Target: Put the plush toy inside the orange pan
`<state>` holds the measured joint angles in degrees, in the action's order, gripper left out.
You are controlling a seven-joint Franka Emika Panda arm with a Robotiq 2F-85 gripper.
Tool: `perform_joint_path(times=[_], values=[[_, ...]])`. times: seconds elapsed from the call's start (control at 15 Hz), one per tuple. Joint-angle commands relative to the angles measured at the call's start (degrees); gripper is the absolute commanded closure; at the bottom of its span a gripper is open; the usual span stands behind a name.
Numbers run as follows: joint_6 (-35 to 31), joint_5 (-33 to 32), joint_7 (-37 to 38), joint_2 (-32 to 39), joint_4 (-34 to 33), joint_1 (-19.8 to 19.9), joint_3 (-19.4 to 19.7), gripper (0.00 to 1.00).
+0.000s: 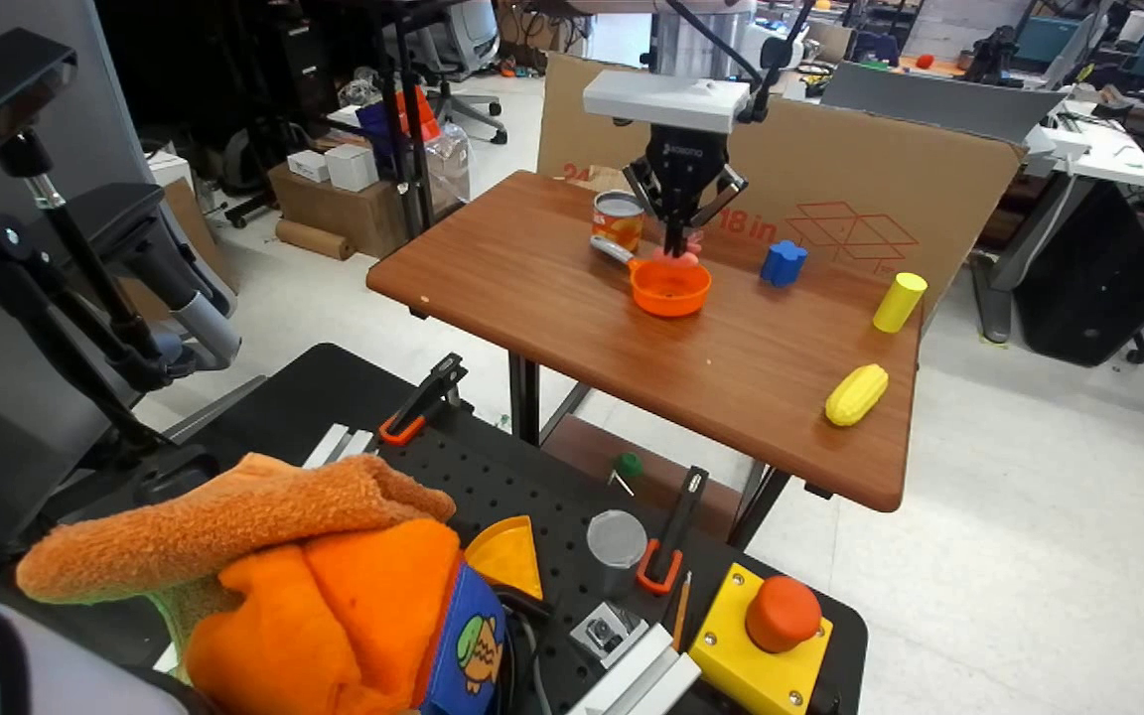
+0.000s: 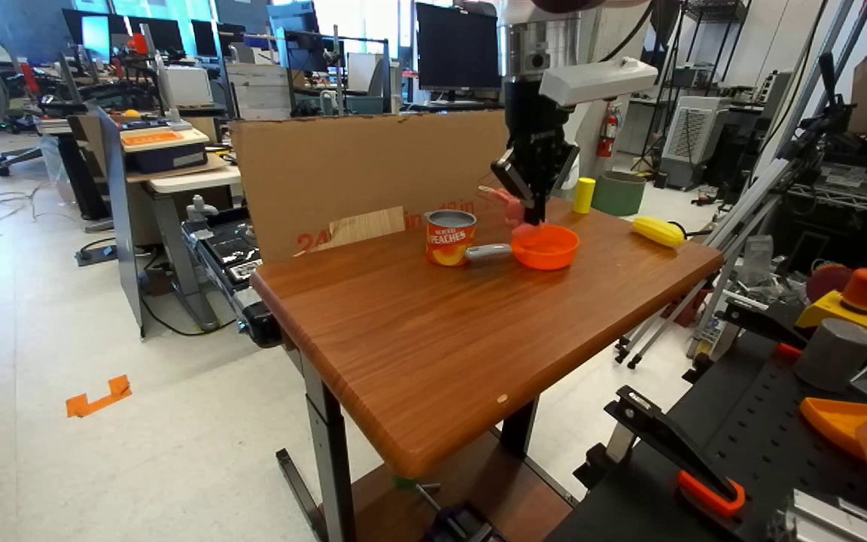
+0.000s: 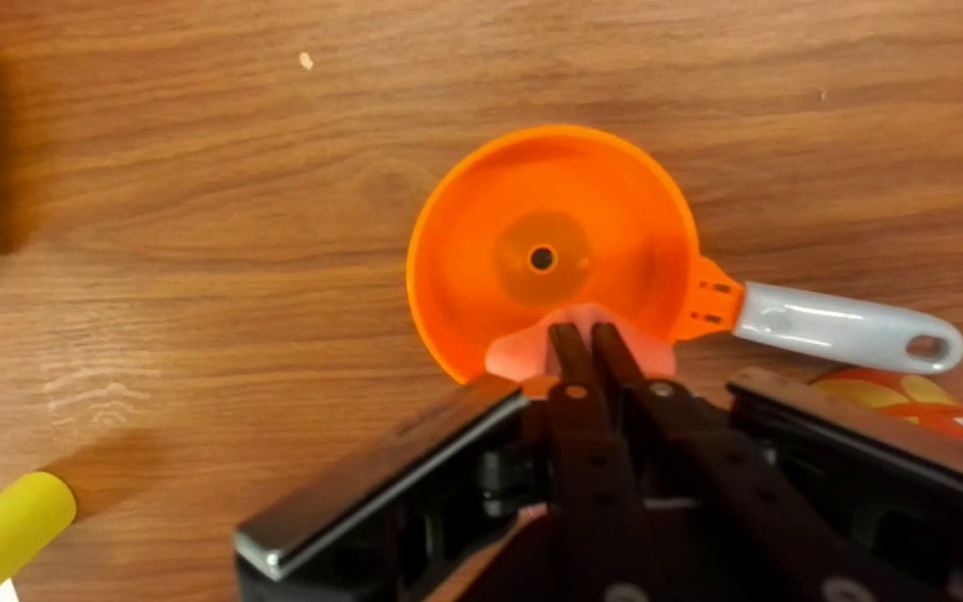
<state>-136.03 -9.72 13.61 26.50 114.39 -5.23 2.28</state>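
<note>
Claw: pinching plush toy | toy: overlaps rim of orange pan in wrist view, contact unclear | pan: on table, handle just beside peach can

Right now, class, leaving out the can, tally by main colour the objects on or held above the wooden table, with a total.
Yellow: 2 (corn cob, cylinder)
Orange: 1 (pan)
Blue: 1 (block)
Pink: 1 (plush toy, pinched in the hand)
Total: 5
</note>
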Motion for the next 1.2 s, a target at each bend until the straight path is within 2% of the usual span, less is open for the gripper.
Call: perform_joint_path(times=[0.0,0.07,0.13,0.2,0.53,0.8,0.87,0.93,1.0,1.07,1.13], values=[[1.85,-0.98,2.63,0.58,0.32,-0.98,1.59,0.99],[2.09,-0.77,2.62,0.86,0.35,-0.88,1.6,0.99],[2.75,-0.15,2.19,1.36,0.14,-0.57,1.38,0.7],[3.37,0.19,2.11,1.66,0.11,-0.43,1.25,0.69],[2.77,0.79,0.8,-1.19,3.7,-0.11,0.5,0.34],[-2.12,0.42,-2.13,-10.68,14.47,0.61,-0.3,0.05],[-2.82,0.58,-2.83,-13.3,16.98,0.73,-0.53,0.0],[-3.99,1.44,-3.9,-16.47,20.05,1.1,-1.0,0.0],[-4.32,5.04,-5.47,-19.24,22.35,2.08,-2.08,0.0],[-1.73,1.47,-2.22,-11.79,15.15,0.7,-0.71,0.0],[-2.18,2.82,-3.14,-14.53,17.6,1.11,-1.26,0.0]])
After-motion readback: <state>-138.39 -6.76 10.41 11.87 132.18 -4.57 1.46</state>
